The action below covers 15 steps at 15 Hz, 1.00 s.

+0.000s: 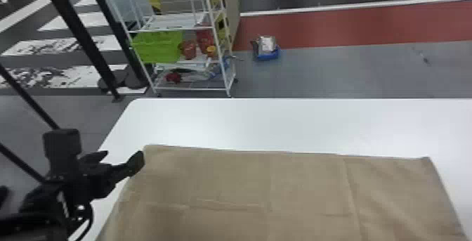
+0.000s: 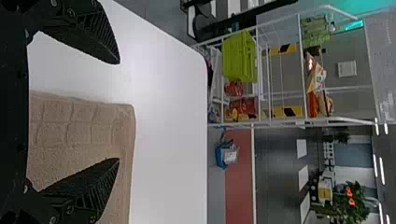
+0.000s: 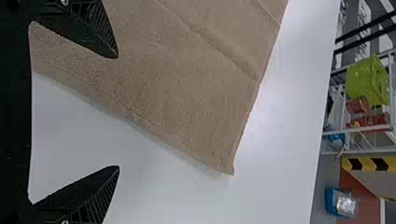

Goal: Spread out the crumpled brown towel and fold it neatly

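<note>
Grey floor [image 1: 333,71], crossed by a red band [image 1: 333,29], stretches beyond the counter [image 1: 281,124]. The counter is white, with a rounded far left corner. On it lies the brown towel [image 1: 298,187], spread mostly flat, its far edge running nearly straight across and its near part passing out of the head view at the bottom. Creases mark it both ways, and softer wrinkles slant over its right part.

Past the counter's far edge, towards the left, stands a white rack [image 1: 172,29] – a green crate [image 1: 156,47] and red pots [image 1: 189,49] sit on one of its lower shelves. Black posts [image 1: 84,43] rise to the left of it.

The left gripper [image 1: 124,153] is at the towel's far left corner, fingers apart, with that corner showing between them in the left wrist view. The right gripper [image 3: 117,112] also has its fingers apart – one in front of the towel, the other in front of bare counter, an edge of the cloth running between.

On the floor, right of the rack, is a small blue bin [image 1: 267,56].
</note>
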Available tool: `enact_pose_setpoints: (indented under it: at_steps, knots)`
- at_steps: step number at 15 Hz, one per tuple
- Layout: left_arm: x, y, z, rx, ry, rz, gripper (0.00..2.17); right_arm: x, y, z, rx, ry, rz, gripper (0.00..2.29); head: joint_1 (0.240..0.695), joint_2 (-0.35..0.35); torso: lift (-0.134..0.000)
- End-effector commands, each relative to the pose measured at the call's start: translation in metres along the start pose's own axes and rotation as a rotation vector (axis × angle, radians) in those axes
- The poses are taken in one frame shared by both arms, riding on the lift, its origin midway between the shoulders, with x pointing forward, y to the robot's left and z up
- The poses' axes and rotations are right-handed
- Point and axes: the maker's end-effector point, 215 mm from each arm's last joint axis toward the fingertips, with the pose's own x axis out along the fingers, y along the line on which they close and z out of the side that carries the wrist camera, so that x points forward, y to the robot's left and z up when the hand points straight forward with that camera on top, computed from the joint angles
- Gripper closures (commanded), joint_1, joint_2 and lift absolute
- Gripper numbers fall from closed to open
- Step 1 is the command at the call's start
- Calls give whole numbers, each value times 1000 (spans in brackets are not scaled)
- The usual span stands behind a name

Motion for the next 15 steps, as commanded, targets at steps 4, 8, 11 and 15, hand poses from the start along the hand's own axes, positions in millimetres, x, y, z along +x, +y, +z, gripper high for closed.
enact_pose_setpoints:
  at_steps: [4, 8, 11, 15]
  knots:
    - [43, 4, 44, 173, -7, -220, 208, -2, -13, -2, 97, -43, -18, 29, 695, 131, -122]
    - [35, 11, 51, 366, 42, -360, 215, -2, -17, 1, 82, -36, -16, 29, 695, 137, -122]
    - [36, -1, 38, 520, 98, -470, 218, 9, -17, 7, 72, -28, 1, 33, 695, 142, -122]
    - [53, -39, 40, 619, 140, -603, 265, 12, -17, 3, 73, -16, 3, 33, 695, 132, -122]
